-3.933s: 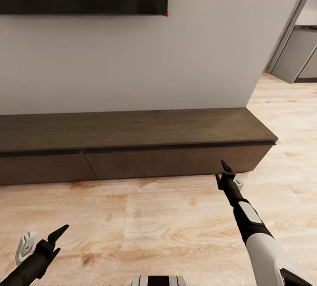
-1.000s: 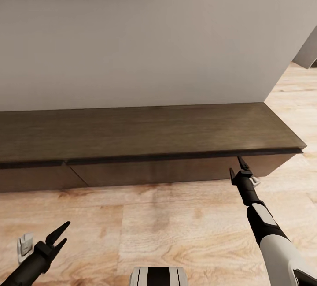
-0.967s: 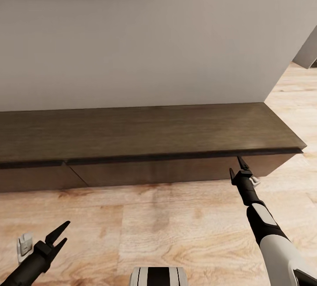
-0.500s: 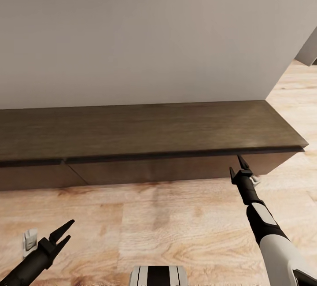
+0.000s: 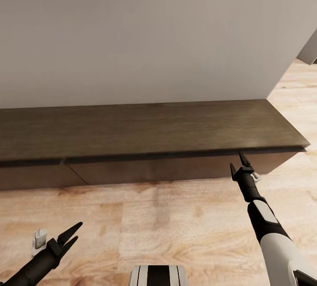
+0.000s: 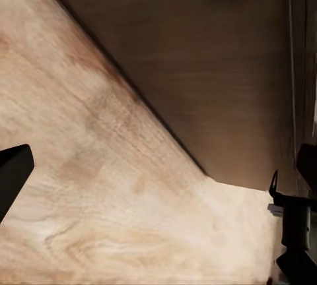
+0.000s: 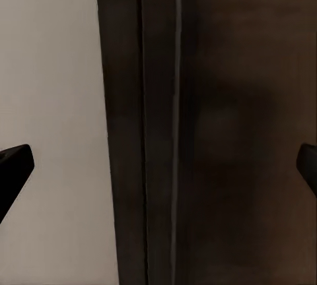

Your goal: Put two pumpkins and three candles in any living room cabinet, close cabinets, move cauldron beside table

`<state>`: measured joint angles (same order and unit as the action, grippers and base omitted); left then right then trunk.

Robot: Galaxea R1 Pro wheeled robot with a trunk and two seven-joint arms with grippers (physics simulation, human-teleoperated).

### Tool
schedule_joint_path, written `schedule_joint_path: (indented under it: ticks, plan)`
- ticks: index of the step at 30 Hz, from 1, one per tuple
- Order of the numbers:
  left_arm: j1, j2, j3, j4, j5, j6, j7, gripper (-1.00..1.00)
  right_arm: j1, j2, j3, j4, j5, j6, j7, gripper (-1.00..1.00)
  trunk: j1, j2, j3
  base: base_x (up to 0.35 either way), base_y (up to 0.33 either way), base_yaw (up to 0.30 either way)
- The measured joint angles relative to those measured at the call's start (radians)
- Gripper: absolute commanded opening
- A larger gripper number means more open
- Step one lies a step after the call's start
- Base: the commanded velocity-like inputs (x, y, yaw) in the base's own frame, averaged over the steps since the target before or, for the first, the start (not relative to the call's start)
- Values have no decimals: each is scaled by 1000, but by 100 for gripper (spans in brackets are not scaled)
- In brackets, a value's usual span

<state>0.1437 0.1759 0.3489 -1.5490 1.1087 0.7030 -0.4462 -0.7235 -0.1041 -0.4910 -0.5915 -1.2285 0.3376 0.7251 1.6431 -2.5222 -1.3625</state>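
Against the grey wall (image 5: pixel 158 35), the cabinet (image 5: pixel 145 129) is stretching its long axis from side to side across the head view, its flat drawer fronts (image 5: pixel 154 169) sitting flush under the overhanging top edge, so every drawer is looking closed. No pumpkins, candles or cauldron are showing on it or on the wood floor (image 5: pixel 158 220).

Reaching forward, the right hand (image 5: pixel 238 167) is pointing at the drawer front near the cabinet's right-hand corner, just beneath the top's front edge; its wrist view is facing that dark edge (image 7: pixel 158 126) closely, with fingertips (image 7: pixel 13 166) standing wide apart at either side. Low over the floor, the left hand (image 5: pixel 70 237) is hanging with fingers spread wide, well apart from the cabinet.

Being much nearer, the right arm is likely the one to pull this drawer outward, away from the wall.
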Motion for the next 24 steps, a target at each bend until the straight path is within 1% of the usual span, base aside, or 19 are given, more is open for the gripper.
schedule_joint_path:
  ticks: [2, 5, 8, 14, 18, 24]
  plan:
    - [0, -5, -6, 3, -30, -4, -1, 100, 1, 1, -1, -4, 0, 1, -1, 100, 0, 0, 0, 206, 0, 0]
    - [0, -9, -10, 5, -52, -7, -1, 100, 1, 2, -2, -5, 0, -1, 1, 100, 0, 0, 0, 90, 0, 0]
    - [0, -9, -12, 6, -59, -9, -1, 100, 1, 3, -3, -6, 0, -4, 2, 100, 0, 0, 0, 35, 0, 0]
    - [0, -10, -12, 6, -63, -9, -1, 100, 1, 3, -4, -5, -3, -8, 2, 100, 0, 0, 0, 7, 0, 0]
    - [0, -10, -11, 4, -54, -9, -1, 100, 1, 3, -4, -4, -4, -8, 2, 100, 0, 0, 0, 0, 0, 0]
    - [-1, -7, -1, -1, -50, -6, -2, 100, 1, 2, -4, -4, -5, -8, 2, 100, 3, -1, -23, 0, 0, 0]
